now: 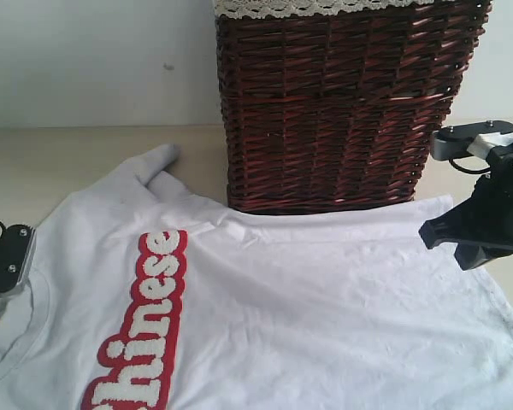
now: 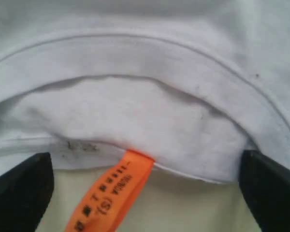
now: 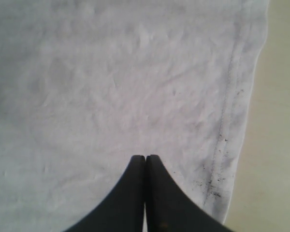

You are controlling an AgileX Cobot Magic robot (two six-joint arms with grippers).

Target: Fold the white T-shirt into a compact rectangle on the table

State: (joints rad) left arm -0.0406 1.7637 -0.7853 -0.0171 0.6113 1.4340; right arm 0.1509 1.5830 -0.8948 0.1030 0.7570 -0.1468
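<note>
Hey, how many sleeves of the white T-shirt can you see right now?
1. One sleeve of the white T-shirt lies flat on the table, just left of the wicker basket. The other is out of frame, probably past the exterior view's bottom edge.
</note>
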